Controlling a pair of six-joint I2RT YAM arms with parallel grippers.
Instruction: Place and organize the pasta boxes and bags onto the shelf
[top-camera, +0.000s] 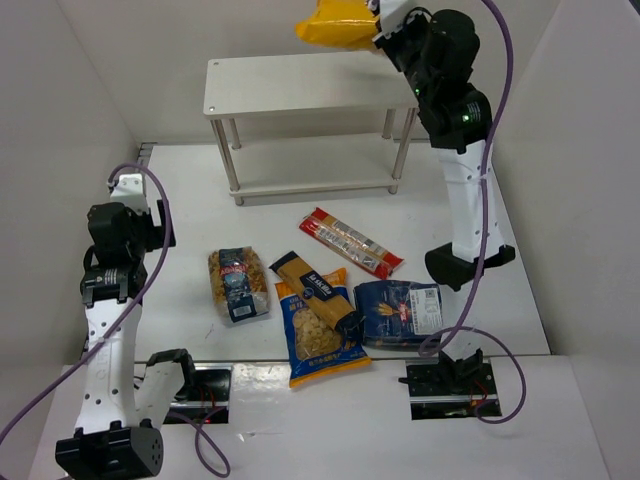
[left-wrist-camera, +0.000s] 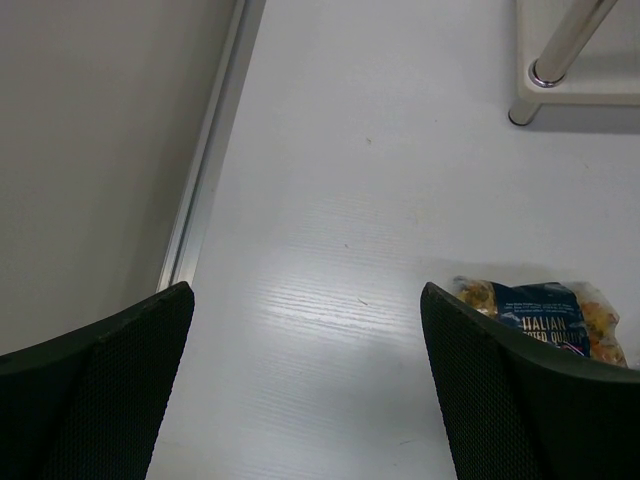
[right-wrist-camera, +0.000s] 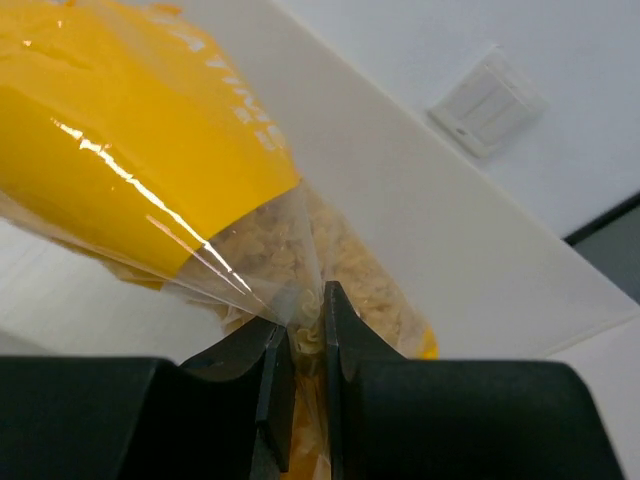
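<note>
My right gripper (top-camera: 378, 32) is shut on the yellow-topped clear bag (top-camera: 336, 24) and holds it in the air above the right end of the shelf (top-camera: 300, 82). In the right wrist view the bag (right-wrist-camera: 130, 150) is pinched between my fingertips (right-wrist-camera: 345, 330). On the table lie the dark-blue-labelled clear bag (top-camera: 238, 283), the long red spaghetti packet (top-camera: 350, 242), a yellow-blue narrow pack (top-camera: 315, 288), a yellow-blue bag (top-camera: 318, 338) and the dark blue box (top-camera: 398, 311). My left gripper (top-camera: 160, 222) is open and empty at the left; the dark-blue-labelled bag (left-wrist-camera: 545, 315) shows behind its right finger.
The shelf's lower board (top-camera: 315, 170) and metal legs (top-camera: 232, 165) stand at the back; one leg (left-wrist-camera: 565, 45) shows in the left wrist view. White walls enclose the table on the left, back and right. A metal rail (left-wrist-camera: 205, 160) runs along the left edge.
</note>
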